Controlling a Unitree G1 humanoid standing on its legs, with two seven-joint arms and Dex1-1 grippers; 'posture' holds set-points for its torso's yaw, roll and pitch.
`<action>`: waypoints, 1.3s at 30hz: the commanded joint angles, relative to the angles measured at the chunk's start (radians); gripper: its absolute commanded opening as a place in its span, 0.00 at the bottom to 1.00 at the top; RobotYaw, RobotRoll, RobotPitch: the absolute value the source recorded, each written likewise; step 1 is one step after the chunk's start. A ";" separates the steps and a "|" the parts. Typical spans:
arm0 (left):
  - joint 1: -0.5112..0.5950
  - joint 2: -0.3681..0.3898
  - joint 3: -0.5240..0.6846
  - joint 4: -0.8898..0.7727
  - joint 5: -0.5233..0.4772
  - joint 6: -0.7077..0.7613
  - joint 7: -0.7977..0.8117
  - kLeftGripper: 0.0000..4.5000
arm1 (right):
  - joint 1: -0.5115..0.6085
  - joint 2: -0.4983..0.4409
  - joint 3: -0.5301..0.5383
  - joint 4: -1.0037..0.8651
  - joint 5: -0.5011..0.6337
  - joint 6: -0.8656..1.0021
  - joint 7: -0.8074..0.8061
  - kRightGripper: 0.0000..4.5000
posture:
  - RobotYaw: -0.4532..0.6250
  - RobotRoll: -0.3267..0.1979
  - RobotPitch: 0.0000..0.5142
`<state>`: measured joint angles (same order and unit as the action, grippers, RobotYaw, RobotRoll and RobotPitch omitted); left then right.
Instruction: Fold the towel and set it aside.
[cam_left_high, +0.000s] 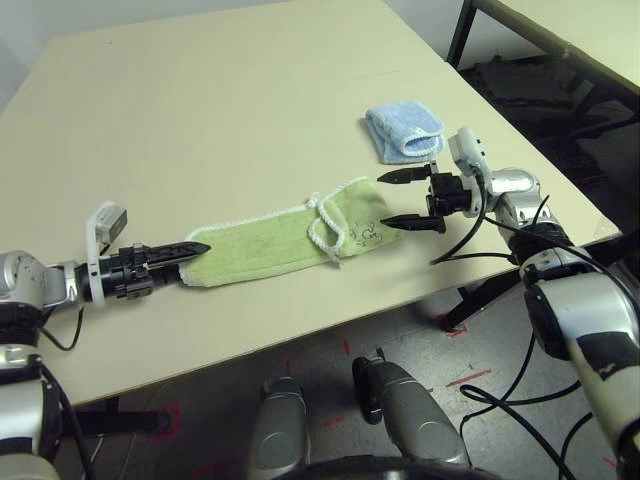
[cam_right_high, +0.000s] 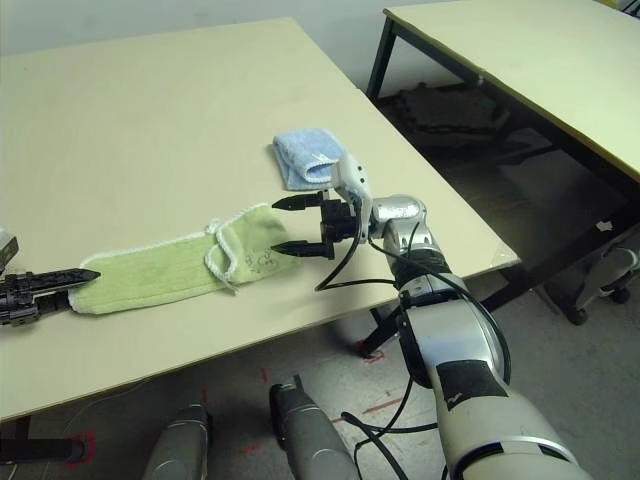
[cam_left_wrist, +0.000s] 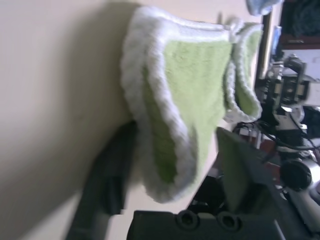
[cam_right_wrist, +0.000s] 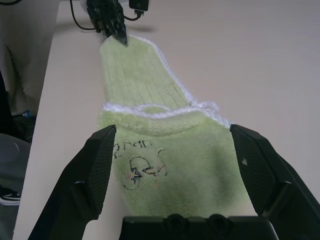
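Left end effector (cam_left_high: 196, 248) still open at towel (cam_left_high: 290, 243) end, towel lying left-right, right end effector (cam_left_high: 407, 199) spread wide.

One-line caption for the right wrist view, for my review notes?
Open right hand straddles the logo end of the green towel; the left hand meets the far end.

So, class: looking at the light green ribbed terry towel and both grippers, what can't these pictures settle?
- Light green ribbed terry towel: underside hidden against the table; logo wording too small, right wrist view.
- Left gripper: whether it grips the towel's end; left wrist view is blurred.
- Small light blue folded cloth: cut off by the left wrist view's edge.
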<state>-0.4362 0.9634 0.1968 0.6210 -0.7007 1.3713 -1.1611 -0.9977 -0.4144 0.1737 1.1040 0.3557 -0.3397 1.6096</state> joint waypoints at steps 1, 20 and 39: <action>0.008 -0.011 -0.001 0.012 0.014 0.013 0.022 0.35 | 0.011 -0.003 0.001 0.001 -0.005 -0.011 0.005 1.00 | 0.29 0.62 0.33; 0.228 0.229 0.017 -0.082 -0.038 0.075 -0.116 0.01 | 0.001 0.000 0.009 0.018 -0.011 -0.014 0.005 1.00 | 0.32 0.62 0.34; 0.465 0.446 0.112 0.132 0.047 -0.179 -0.295 0.01 | 0.009 0.002 0.021 0.017 -0.004 -0.002 0.005 1.00 | 0.35 0.62 0.35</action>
<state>0.0376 1.4070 0.3064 0.7163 -0.6833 1.2261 -1.4552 -0.9985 -0.4137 0.1817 1.1175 0.3522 -0.3464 1.6097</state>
